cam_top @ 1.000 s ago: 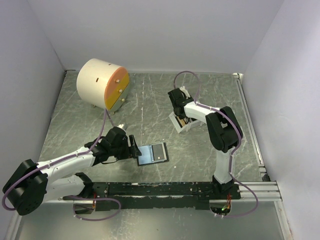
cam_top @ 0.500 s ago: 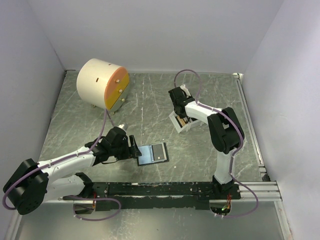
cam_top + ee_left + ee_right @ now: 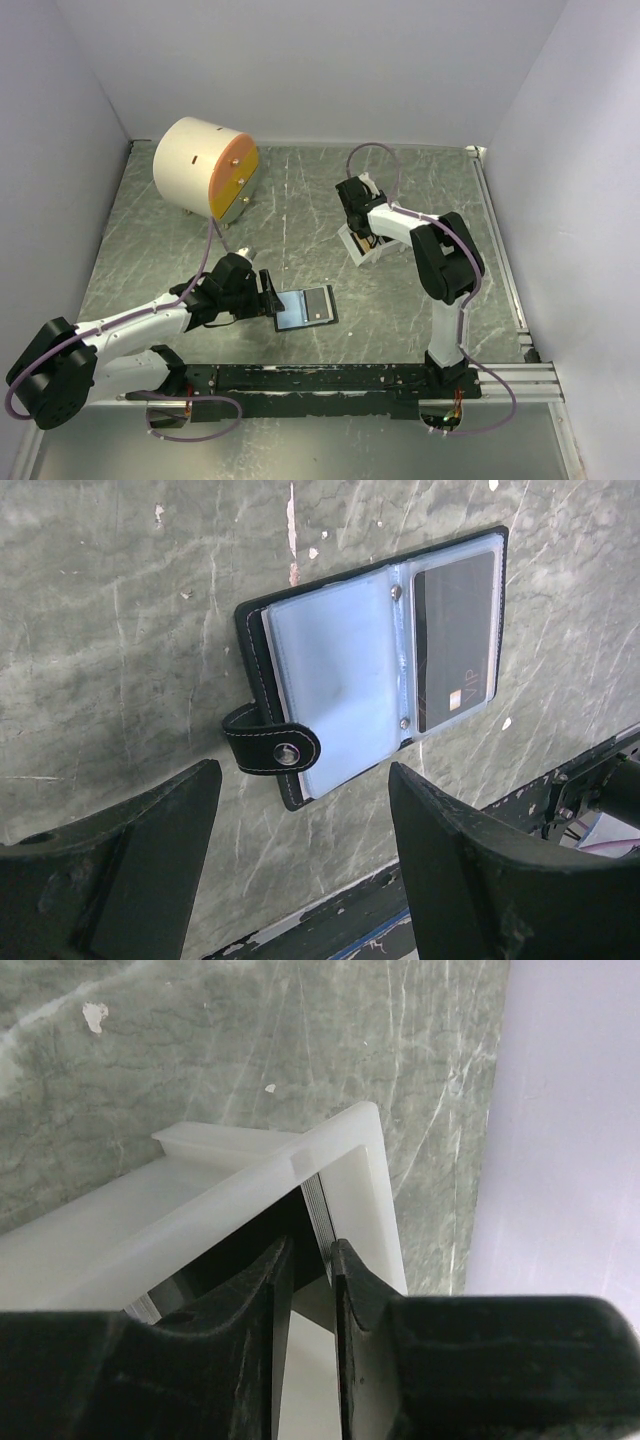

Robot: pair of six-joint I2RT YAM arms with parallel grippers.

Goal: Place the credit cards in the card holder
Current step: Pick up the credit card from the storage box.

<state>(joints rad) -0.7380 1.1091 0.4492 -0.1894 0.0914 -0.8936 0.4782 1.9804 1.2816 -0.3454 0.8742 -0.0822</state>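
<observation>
The card holder (image 3: 305, 307) lies open on the table in front of my left gripper (image 3: 268, 300). In the left wrist view the black holder (image 3: 255, 630) shows clear sleeves, a snap strap and a dark card (image 3: 455, 640) in its right sleeve. My left gripper (image 3: 302, 772) is open and empty, hovering just above the strap end. My right gripper (image 3: 352, 205) reaches into the white tray (image 3: 362, 248). In the right wrist view its jaws (image 3: 312, 1245) stand a narrow gap apart at a stack of card edges (image 3: 318, 1210) inside the tray (image 3: 345, 1150); no card shows between them.
A big cream cylinder with an orange face (image 3: 205, 168) stands at the back left. A black rail (image 3: 330, 380) runs along the near table edge. Walls close the table on the left, back and right.
My right gripper opened slightly over the tray. The left arm and the card holder have hardly moved.
</observation>
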